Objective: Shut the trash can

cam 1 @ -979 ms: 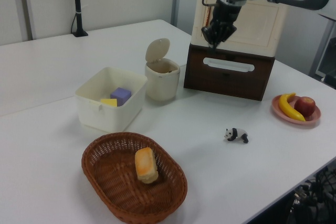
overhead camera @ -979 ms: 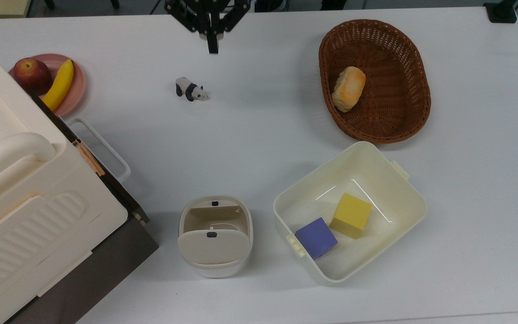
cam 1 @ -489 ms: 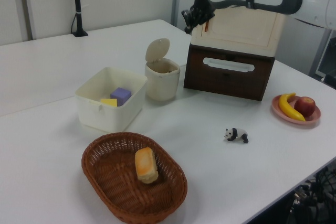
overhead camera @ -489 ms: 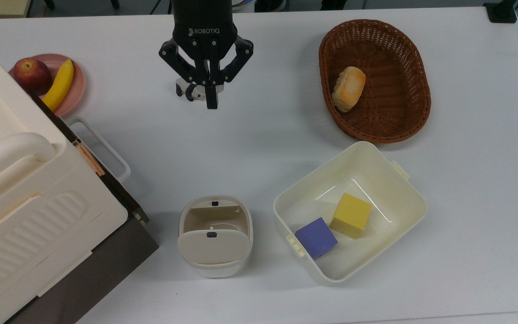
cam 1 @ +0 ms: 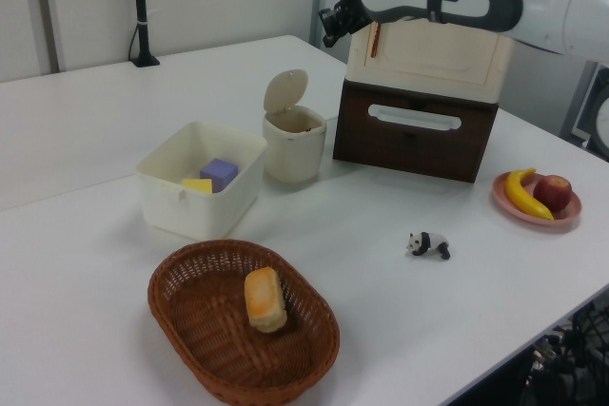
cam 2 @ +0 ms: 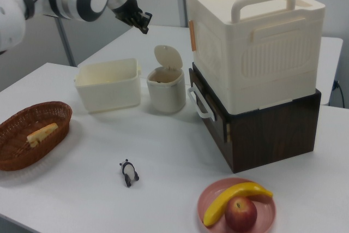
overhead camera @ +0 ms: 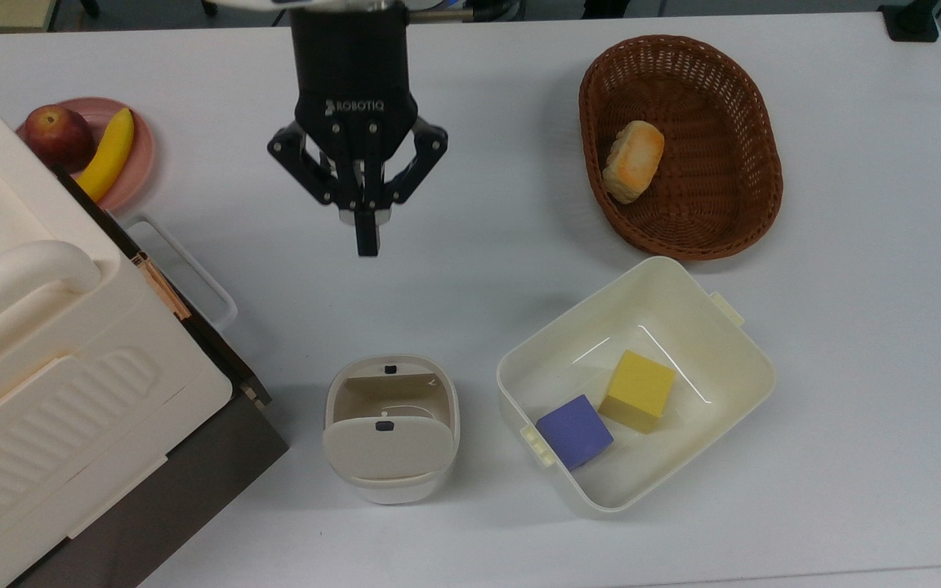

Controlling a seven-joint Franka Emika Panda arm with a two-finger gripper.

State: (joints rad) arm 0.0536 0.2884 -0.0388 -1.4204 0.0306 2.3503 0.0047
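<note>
The trash can (overhead camera: 391, 384) is a small cream bin near the front of the table in the top view, between the brown cabinet and the cream tub. Its hinged lid (overhead camera: 386, 447) stands raised, and the inside shows. The left view has the trash can (cam 1: 293, 147) with its lid (cam 1: 285, 92) upright, and the right view has the trash can (cam 2: 166, 90) too. My gripper (overhead camera: 367, 241) hangs high above the table, well short of the bin, with its fingers pressed together and nothing between them. The gripper (cam 1: 328, 26) is above and behind the bin in the left view, and the gripper (cam 2: 143, 25) shows in the right view.
A cream tub (overhead camera: 732, 351) holds a yellow cube (overhead camera: 638, 390) and a purple cube (overhead camera: 574, 430). A wicker basket (overhead camera: 752, 147) holds bread. A big cream box (overhead camera: 21, 359) sits on a brown cabinet. A plate (overhead camera: 142, 151) carries fruit. A toy panda (cam 1: 429, 244) stands mid-table.
The gripper has come in from the far edge of the top view toward the trash can and now covers the panda there. The lid has not moved.
</note>
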